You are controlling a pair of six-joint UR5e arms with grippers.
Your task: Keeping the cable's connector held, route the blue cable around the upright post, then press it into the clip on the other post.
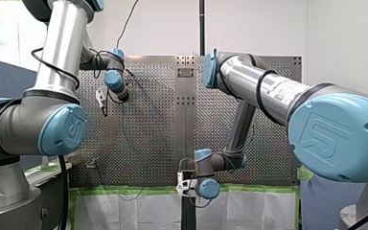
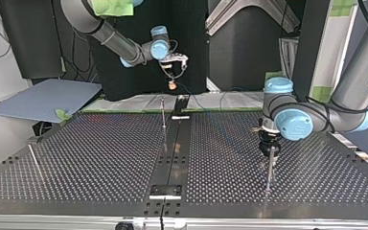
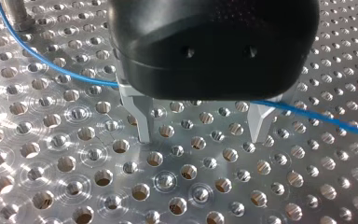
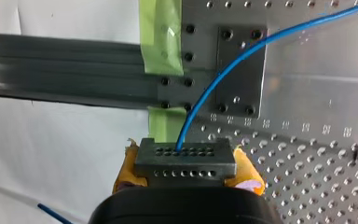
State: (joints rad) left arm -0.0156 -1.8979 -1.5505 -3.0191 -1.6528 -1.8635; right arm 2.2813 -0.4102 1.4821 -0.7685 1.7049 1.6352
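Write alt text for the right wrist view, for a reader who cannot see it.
My right arm's yellow-padded end effector grips a grey rectangular connector block. A thin blue cable rises from the block and curves away over the perforated metal table, beside green tape at its edge.

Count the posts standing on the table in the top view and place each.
3. The far post stands beside the centre strip; the near post, under my left gripper at the view's right; the left post, near the view's left edge. More may be hidden.
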